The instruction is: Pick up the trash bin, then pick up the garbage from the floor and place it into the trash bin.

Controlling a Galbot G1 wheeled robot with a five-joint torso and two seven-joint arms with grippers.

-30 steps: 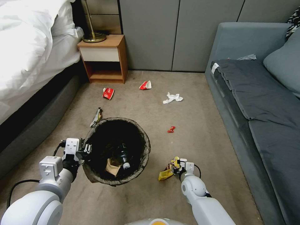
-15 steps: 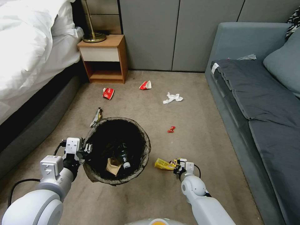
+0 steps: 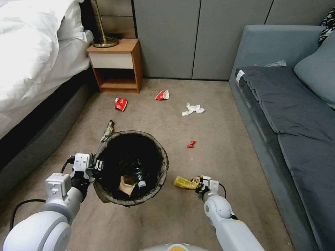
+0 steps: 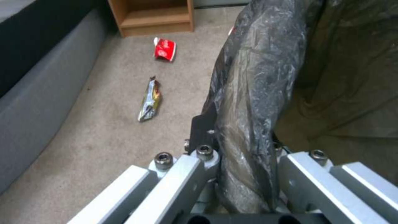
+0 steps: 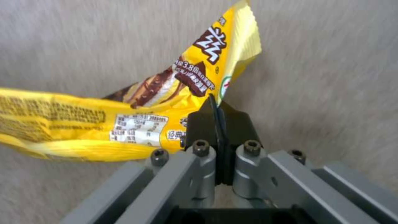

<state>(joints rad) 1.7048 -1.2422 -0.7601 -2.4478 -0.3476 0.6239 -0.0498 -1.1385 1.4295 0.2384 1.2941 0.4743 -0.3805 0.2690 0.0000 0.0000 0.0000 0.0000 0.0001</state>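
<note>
Trash bin [image 3: 131,167]: lined with a dark bag folded over the rim, held above the floor [image 3: 216,153] by the left gripper [image 3: 97,166], whose fingers are clamped on the near-left rim, one inside and one outside the liner; contents include a green bottle [image 3: 138,174] with white cap and a crumpled brown paper bag [image 3: 125,185]. Yellow snack wrapper [image 3: 185,182]: pinched at one end between the closed fingers of the right gripper [image 3: 199,182], lying on the carpet near the bin's lower-right side. Loose on the floor: silver-yellow wrapper [image 3: 107,130] by the bin's far-left side; red packet [image 3: 121,104] near the nightstand [image 3: 117,64]; red-white wrapper [image 3: 162,94] near the far wall; white tissue [image 3: 192,109]; small red scrap [image 3: 191,144].
</note>
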